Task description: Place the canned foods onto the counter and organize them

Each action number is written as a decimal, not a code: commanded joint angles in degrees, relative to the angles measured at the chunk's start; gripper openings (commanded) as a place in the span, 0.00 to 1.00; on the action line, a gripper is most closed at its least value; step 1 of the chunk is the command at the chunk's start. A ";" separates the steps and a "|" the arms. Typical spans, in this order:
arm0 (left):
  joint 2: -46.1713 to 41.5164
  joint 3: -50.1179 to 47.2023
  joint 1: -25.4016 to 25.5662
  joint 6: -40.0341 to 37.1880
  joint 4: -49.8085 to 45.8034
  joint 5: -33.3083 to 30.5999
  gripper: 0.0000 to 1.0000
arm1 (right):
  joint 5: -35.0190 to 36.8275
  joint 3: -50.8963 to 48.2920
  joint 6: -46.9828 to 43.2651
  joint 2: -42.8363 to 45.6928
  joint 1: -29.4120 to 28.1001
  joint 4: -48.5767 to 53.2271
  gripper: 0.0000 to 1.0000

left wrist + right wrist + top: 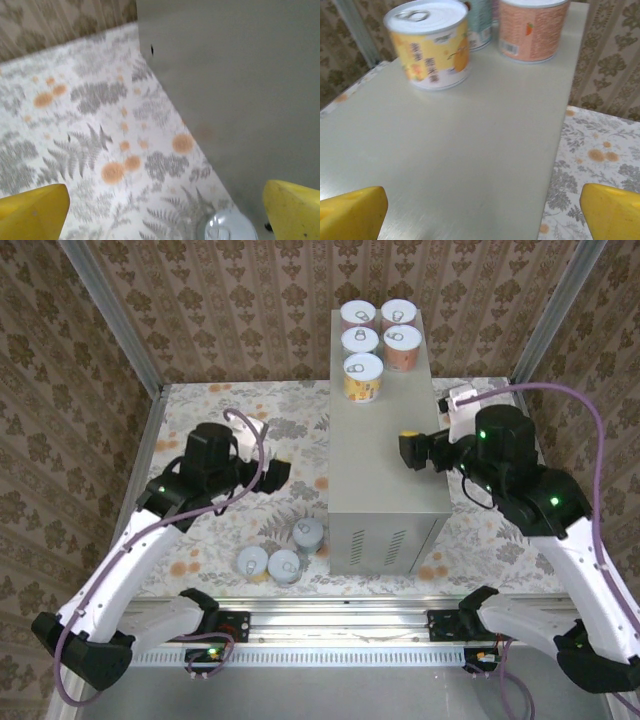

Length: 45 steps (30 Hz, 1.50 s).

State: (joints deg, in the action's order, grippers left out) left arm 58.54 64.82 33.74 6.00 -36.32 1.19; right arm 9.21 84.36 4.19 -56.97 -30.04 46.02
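Five tins at far end of grey bench, three tins on floral surface beside it, both jaws wide open, empty

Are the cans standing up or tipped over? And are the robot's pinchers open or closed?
counter: standing upright.
five cans on top: upright, unopened, grouped at the far end.
three cans: upright on the floor, by the counter's near left corner.
left gripper: open, holding nothing.
right gripper: open, holding nothing.
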 commanded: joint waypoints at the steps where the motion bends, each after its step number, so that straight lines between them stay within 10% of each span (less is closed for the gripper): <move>1: -0.53 -4.13 2.56 4.92 -2.91 -1.91 1.00 | 3.22 3.03 -2.55 1.06 -4.93 7.91 1.00; 11: 0.39 -15.67 12.35 10.75 3.10 -4.97 1.00 | 9.02 6.15 -3.48 1.25 -17.06 13.32 1.00; 30: 10.32 -23.96 19.47 9.43 9.76 -1.78 1.00 | 6.38 10.07 -5.22 -3.85 -17.99 10.48 1.00; 45: 16.72 -22.83 20.60 9.02 10.92 -5.53 1.00 | -1.59 36.04 -10.56 -22.32 -26.91 31.21 1.00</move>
State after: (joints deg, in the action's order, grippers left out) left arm 74.22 41.10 53.69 15.86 -25.96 -2.09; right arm 8.08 116.71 -4.38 -77.49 -55.29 70.50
